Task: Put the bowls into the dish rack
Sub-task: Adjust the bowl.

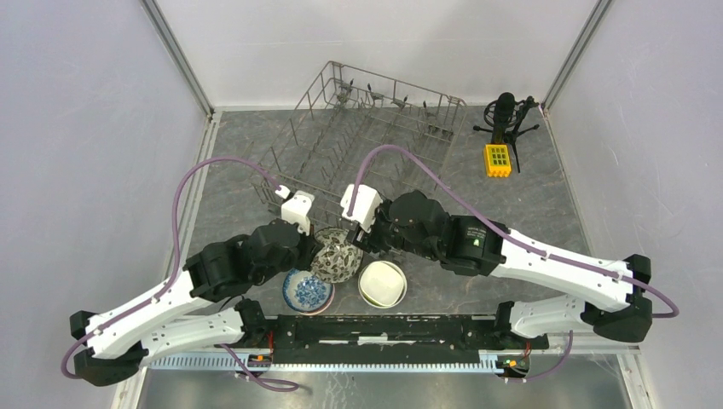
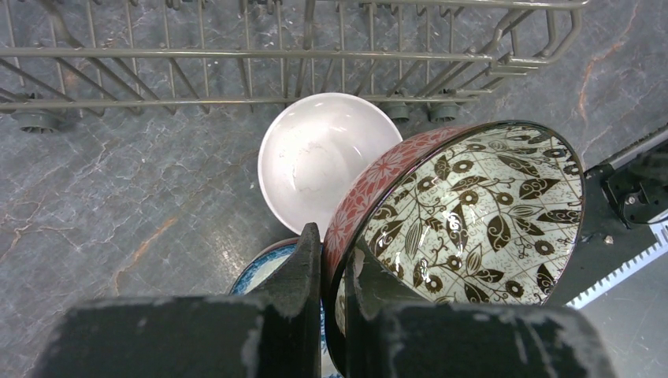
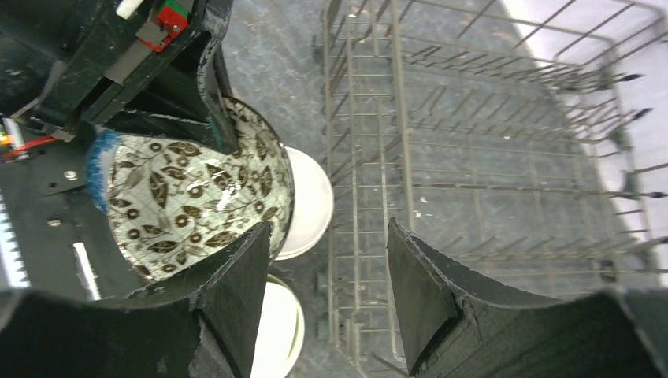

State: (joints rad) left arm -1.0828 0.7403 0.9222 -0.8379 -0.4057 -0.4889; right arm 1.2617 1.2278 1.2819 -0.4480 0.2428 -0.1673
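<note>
Operator: What did the left gripper (image 2: 331,244) have?

Observer: It was clamped on the rim of the leaf-patterned bowl (image 2: 473,228), with one finger inside and the other against the red floral outside. The bowl was tilted and lifted off the table (image 2: 118,205), just short of the near side of the dish rack (image 2: 315,53).

Operator: And the right gripper (image 3: 329,232)?

Observer: Its jaws were spread with nothing between them. It hung over the near edge of the rack. One finger (image 3: 236,291) was just beside the patterned bowl's rim, and I could not tell whether they touched.

Operator: Where were the other bowls?

Observer: All the bowls in view were outside the rack, on its near side. A plain white bowl (image 2: 315,157) sat upright on the table just beside the rack, partly behind the held bowl. A blue-and-white bowl (image 1: 307,291) sat near the arm bases, below the left gripper. A pale bowl (image 1: 382,283) with a greenish rim sat just to the right of it.

Operator: Anything else on the table?

Observer: A microphone (image 1: 506,115) on a small tripod stood at the far right. A yellow block (image 1: 498,160) lay just in front of it. Both were to the right of the rack.
</note>
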